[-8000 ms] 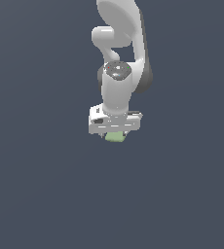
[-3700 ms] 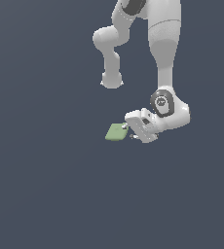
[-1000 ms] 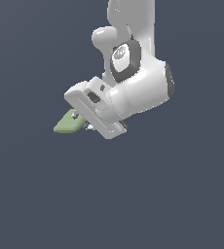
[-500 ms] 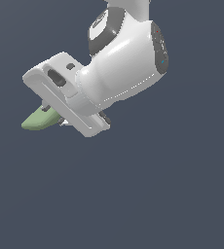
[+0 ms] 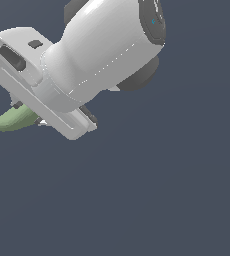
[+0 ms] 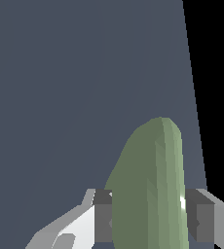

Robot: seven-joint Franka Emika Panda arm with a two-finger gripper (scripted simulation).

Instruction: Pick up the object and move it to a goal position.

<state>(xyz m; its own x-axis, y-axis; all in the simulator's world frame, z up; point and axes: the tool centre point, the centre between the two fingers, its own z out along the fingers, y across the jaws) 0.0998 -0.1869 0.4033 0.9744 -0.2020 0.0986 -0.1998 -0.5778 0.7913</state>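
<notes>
Item: 1 pale green object (image 6: 150, 189), flattish, rounded edges | Location: between the 2 fingers (image 6: 102, 216) of the white gripper (image 5: 24, 112), pads touching both sides | Gripper: clenched on the object | Exterior view: object protrudes toward 8 o'clock from the gripper body, against plain dark grey ground (image 5: 162, 190)

I can read no text, label, brand, number or sign anywhere in either view. The white arm housing and the gripper (image 5: 29, 117) carry no lettering I can make out, and the pale green object (image 6: 150, 194) clamped between the fingers is plain on every face I see.
</notes>
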